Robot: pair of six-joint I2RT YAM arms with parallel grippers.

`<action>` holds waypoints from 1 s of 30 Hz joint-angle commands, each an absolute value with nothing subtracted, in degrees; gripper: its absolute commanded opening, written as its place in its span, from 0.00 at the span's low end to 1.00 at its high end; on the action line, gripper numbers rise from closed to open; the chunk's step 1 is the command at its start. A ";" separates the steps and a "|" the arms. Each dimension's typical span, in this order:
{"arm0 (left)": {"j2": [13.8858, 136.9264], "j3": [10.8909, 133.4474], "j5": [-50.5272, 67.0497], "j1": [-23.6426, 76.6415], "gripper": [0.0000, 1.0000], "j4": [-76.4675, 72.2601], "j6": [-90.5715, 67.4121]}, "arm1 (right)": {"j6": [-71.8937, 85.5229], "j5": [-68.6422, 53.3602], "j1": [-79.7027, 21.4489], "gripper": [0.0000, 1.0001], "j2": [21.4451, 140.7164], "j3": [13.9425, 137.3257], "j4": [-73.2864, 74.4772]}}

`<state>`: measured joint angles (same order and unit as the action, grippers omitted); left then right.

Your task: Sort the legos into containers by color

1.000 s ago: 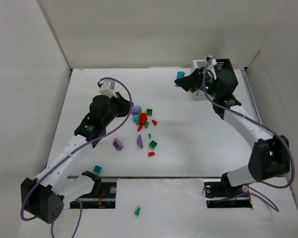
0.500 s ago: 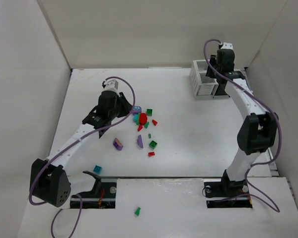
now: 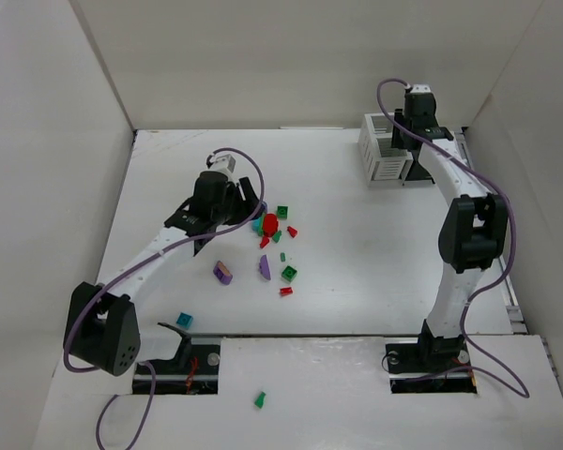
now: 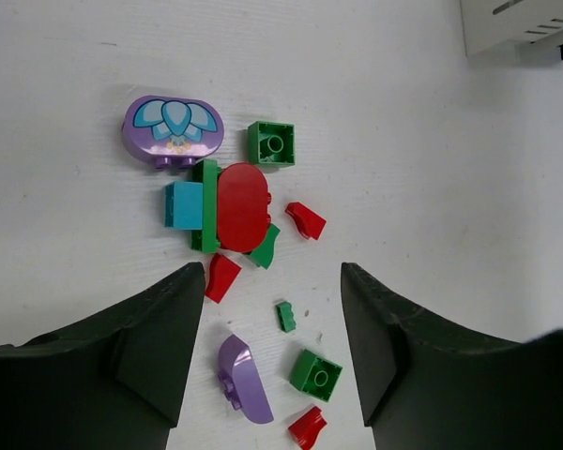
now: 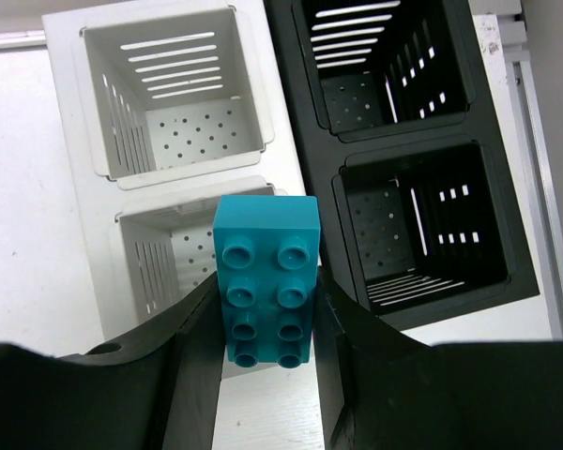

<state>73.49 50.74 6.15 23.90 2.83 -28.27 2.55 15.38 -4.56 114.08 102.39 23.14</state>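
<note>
Between the jaws of my right gripper (image 5: 267, 314) sits a teal two-by-four lego (image 5: 267, 272), held shut above the containers, over the near white bin (image 5: 159, 246). A second white bin (image 5: 174, 94) and two black bins (image 5: 422, 225) lie beside it. In the top view the right gripper (image 3: 408, 129) hangs over the white container (image 3: 383, 157). My left gripper (image 4: 274, 319) is open and holds nothing, above the pile of legos: a red oval (image 4: 242, 204), a purple flower piece (image 4: 173, 128), a green square (image 4: 271, 143), a teal brick (image 4: 183, 205). A purple curved piece (image 4: 242, 380) and a green brick (image 4: 316, 372) lie below the fingers (image 4: 159, 328).
Loose legos lie nearer the arms: a purple one (image 3: 223, 273), a red one (image 3: 285, 292), a teal one (image 3: 184, 321). One green lego (image 3: 260, 399) rests on the near ledge between the arm bases. White walls enclose the table on three sides.
The left gripper has opened and moved down over the pile. The right arm has carried the teal lego from left of the bins to above them.
</note>
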 commanded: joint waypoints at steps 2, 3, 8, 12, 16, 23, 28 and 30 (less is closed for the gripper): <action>73.39 51.16 9.05 23.73 0.59 0.35 -27.25 | 0.44 15.12 -5.36 0.27 113.99 105.38 20.74; 73.39 51.15 9.05 23.73 0.61 0.87 -27.25 | 0.44 15.12 -5.36 0.33 114.52 105.38 20.74; 73.92 50.10 10.28 23.73 0.67 1.93 -26.72 | -0.18 13.89 -5.36 0.45 114.52 104.33 20.22; 74.53 48.96 7.31 26.53 0.73 2.98 -26.72 | -0.18 12.57 -5.88 0.55 114.52 104.33 20.21; 74.53 48.17 6.68 27.69 0.76 4.39 -27.33 | -0.18 12.57 -5.89 0.63 114.00 103.80 20.21; 73.30 45.97 5.98 32.51 0.80 4.65 -27.16 | -0.18 11.43 -6.42 0.63 108.12 99.68 20.40; 76.54 45.44 0.45 38.40 0.79 8.08 -29.43 | 0.44 11.43 -8.08 0.66 100.56 91.44 19.25; 78.74 45.44 -1.39 38.41 0.72 10.19 -33.46 | 2.01 10.90 -8.09 0.66 96.69 88.52 18.02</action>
